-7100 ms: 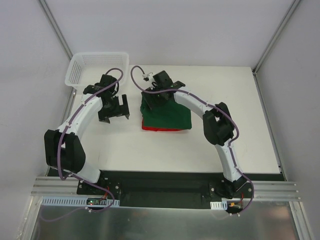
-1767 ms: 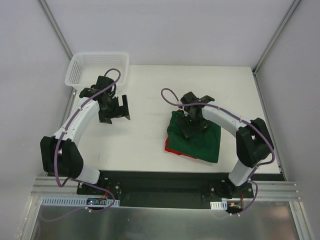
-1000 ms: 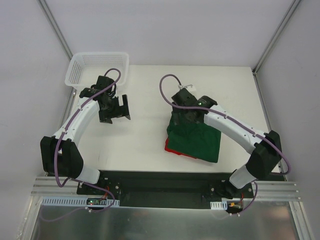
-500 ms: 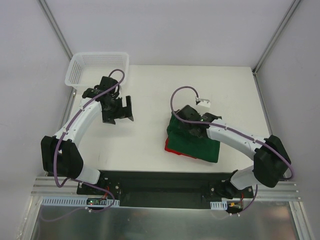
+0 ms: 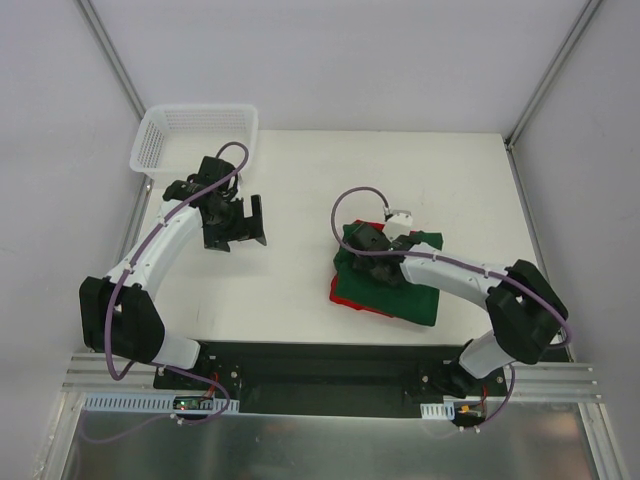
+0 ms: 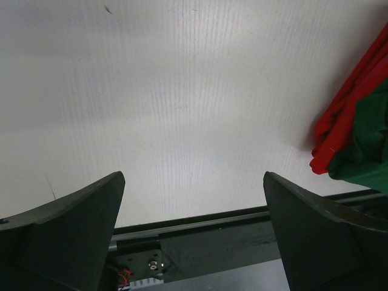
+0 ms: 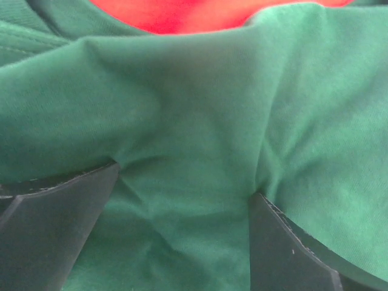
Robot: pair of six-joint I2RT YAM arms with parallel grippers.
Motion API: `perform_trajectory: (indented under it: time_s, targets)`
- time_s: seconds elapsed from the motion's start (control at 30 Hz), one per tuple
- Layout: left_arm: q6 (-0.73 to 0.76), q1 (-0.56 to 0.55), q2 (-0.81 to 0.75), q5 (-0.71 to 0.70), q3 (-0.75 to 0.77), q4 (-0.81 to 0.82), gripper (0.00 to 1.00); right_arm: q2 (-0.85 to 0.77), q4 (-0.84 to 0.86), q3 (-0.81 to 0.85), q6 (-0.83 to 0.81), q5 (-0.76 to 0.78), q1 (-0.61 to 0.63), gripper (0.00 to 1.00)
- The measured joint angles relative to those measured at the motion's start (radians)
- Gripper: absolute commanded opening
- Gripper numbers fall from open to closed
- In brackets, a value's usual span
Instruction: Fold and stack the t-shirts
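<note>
Bunching threatens the green shirt [image 5: 420, 300] stacked on the red shirt [image 5: 343, 294] right of centre if the wide-jawed right gripper [image 5: 366, 246] pressing it drags sideways; left gripper [image 5: 238, 232] hangs wide, empty, centre left.

A white plastic mesh basket [image 5: 150, 140] sits at the upper left of the frame, on the far left corner of the white counter [image 5: 300, 190]. A black base plate [image 5: 330, 365] runs along the counter's near edge, crossed by a silver aluminium rail [image 5: 110, 378]. Pale grey walls [image 5: 330, 60] enclose the back and sides.
</note>
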Motion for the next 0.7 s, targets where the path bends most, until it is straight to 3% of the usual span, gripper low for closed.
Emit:
perform_trajectory:
  time_s: [0.27,0.4,0.7]
  targets:
    - [0.0,0.0,-0.005,0.0,0.0,0.0,0.99,0.071,0.027,0.071,-0.258,-0.134,-0.105,0.96]
    - [0.0,0.0,-0.005,0.0,0.0,0.0,0.99,0.076,0.043,0.097,-0.411,-0.27,-0.23,0.96]
    - [0.0,0.0,-0.006,-0.002,0.0,0.0,0.99,0.018,0.029,0.069,-0.611,-0.409,-0.438,0.96]
